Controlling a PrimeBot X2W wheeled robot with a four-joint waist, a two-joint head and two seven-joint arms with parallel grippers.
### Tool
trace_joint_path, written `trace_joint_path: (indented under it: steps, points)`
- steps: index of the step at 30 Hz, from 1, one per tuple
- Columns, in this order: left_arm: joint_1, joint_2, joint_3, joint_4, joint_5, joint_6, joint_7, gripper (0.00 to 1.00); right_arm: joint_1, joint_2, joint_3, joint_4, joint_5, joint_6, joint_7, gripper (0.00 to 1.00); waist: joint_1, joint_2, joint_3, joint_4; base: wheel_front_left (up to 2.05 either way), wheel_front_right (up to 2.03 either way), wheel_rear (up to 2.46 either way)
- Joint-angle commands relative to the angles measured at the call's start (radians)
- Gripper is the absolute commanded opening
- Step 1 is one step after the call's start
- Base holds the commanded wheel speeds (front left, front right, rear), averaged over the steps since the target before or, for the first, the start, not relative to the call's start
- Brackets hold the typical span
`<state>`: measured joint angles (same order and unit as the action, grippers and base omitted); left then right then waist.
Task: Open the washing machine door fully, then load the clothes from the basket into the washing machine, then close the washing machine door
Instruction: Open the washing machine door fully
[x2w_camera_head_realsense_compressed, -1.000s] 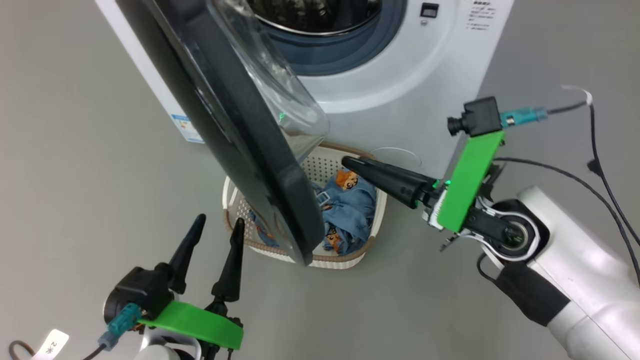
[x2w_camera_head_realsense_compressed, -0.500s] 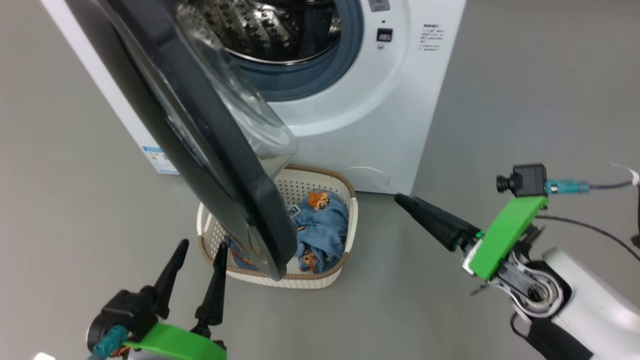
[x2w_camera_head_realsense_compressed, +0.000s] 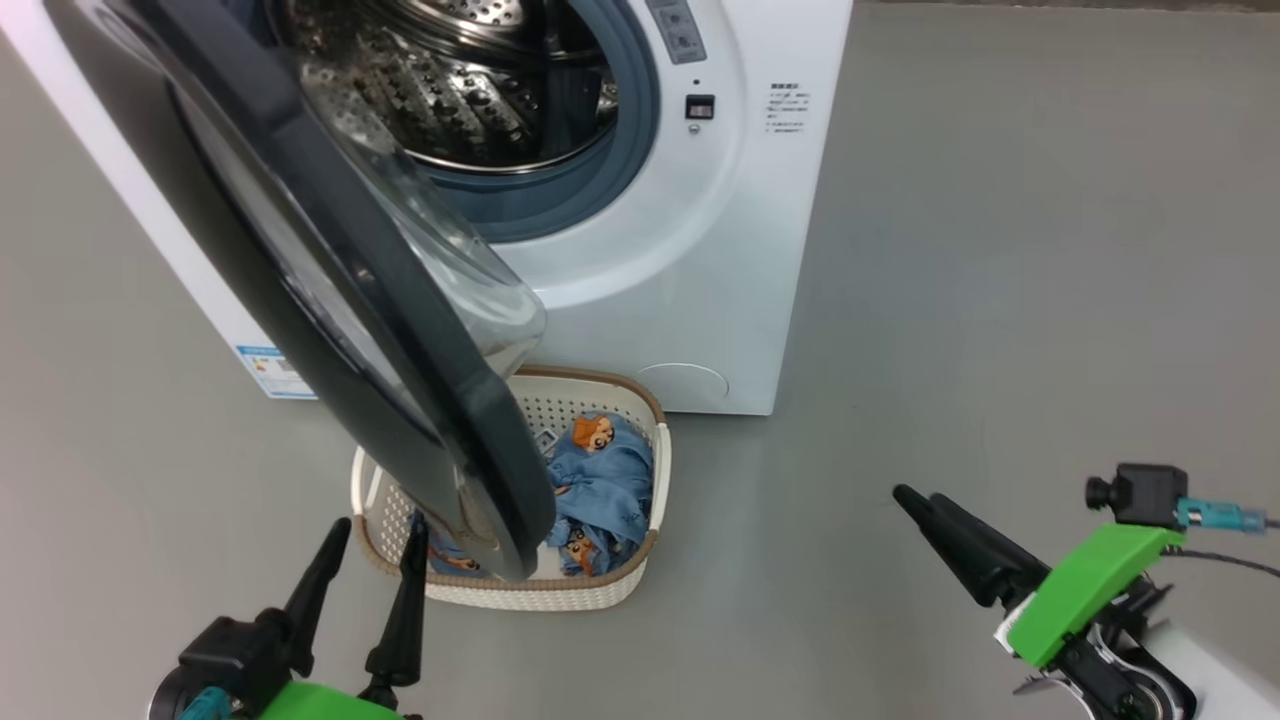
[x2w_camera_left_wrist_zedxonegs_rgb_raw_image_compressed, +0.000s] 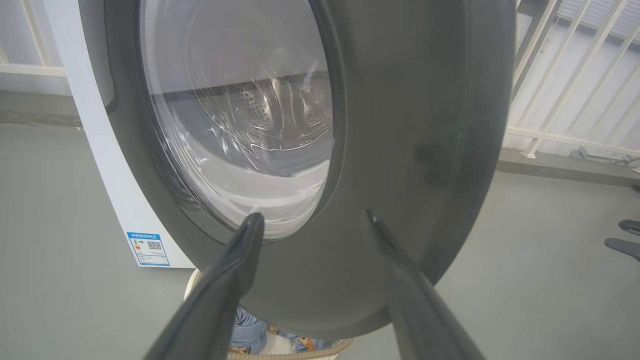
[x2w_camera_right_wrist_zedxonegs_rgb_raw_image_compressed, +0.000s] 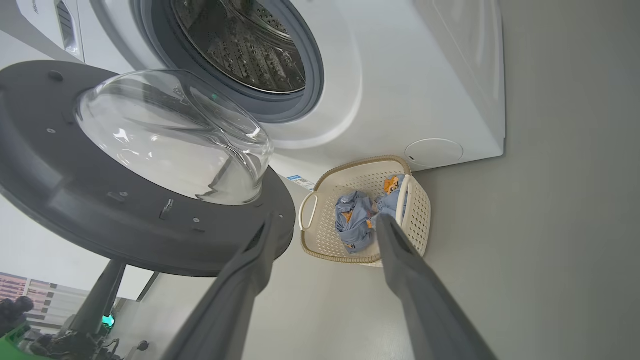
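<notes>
Clothes: heaped in basket, on floor at 6 o'clock of washing machine. Door part-open, overhanging basket. My left pincer and right pincer: spread, empty. Risk, I judge: reaching in strikes the door.

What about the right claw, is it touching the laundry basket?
Apart. In the head view a wide strip of bare floor lies between the open right gripper and the basket, with nothing bridging them.
</notes>
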<state>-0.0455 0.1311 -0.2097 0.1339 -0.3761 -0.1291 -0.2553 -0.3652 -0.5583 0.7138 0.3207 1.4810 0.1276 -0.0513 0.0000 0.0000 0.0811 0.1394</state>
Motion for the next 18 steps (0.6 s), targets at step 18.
trace_joint_path:
  steps: [18]
  points:
    - [0.010, 0.007, 0.079, -0.033, 0.011, -0.002, -0.006, 1.00, 0.081, -0.075, -0.076, 0.114, -0.178, 0.003, -0.209, 1.00, 0.0000, 0.0000, 0.005, -0.040, 0.00, 0.00, 0.00]
